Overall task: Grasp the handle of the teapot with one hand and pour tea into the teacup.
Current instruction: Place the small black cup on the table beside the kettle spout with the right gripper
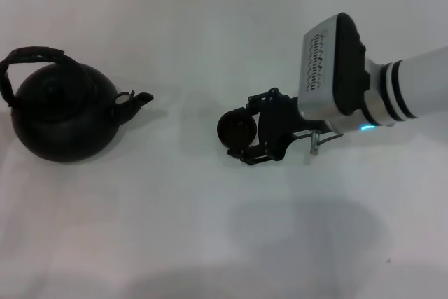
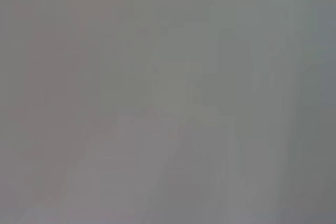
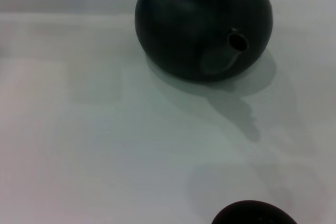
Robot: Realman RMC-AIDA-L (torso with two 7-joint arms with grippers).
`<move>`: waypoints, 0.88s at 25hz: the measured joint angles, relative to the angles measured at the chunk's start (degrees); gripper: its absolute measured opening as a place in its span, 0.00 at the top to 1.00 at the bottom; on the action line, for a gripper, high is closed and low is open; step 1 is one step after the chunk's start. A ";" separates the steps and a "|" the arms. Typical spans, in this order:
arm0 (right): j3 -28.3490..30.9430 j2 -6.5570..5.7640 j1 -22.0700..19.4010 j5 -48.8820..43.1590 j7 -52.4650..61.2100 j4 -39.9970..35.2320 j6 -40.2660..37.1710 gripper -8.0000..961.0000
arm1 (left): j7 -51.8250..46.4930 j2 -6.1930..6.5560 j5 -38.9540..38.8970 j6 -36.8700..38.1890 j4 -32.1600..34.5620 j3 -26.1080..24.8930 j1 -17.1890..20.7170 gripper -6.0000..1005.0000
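Observation:
The teapot (image 1: 64, 118) stands at the table's left, black and round, its short spout (image 1: 140, 99) pointing right toward the centre. Its wrapped handle (image 1: 31, 57) arches over the top, tilted to the left. In the right wrist view the teapot (image 3: 202, 22) shows with its spout (image 3: 236, 43) facing the camera. The teacup (image 1: 236, 129), small and dark, is at the table's centre between the fingers of my right gripper (image 1: 241, 131), which is open around it from the right. Only the teacup's rim (image 3: 254, 213) shows in the right wrist view. My left gripper is out of view.
The white table (image 1: 175, 229) runs bare between the teapot's spout and the teacup. My right arm (image 1: 392, 89) reaches in from the right edge. The left wrist view shows only a blank grey surface.

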 joint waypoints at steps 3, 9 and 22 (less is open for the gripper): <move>-1.05 0.02 0.38 0.02 1.46 0.00 -1.23 0.25 | 0.00 0.00 0.00 -0.27 0.00 0.00 0.40 0.26; -1.65 0.03 0.64 -0.07 2.69 0.27 -2.76 0.25 | 0.00 0.00 -0.01 -0.30 0.00 -0.09 0.96 0.26; -1.71 0.01 0.68 -0.25 2.74 0.59 -2.87 0.24 | 0.00 0.02 -0.23 -0.32 0.00 -0.15 0.89 0.26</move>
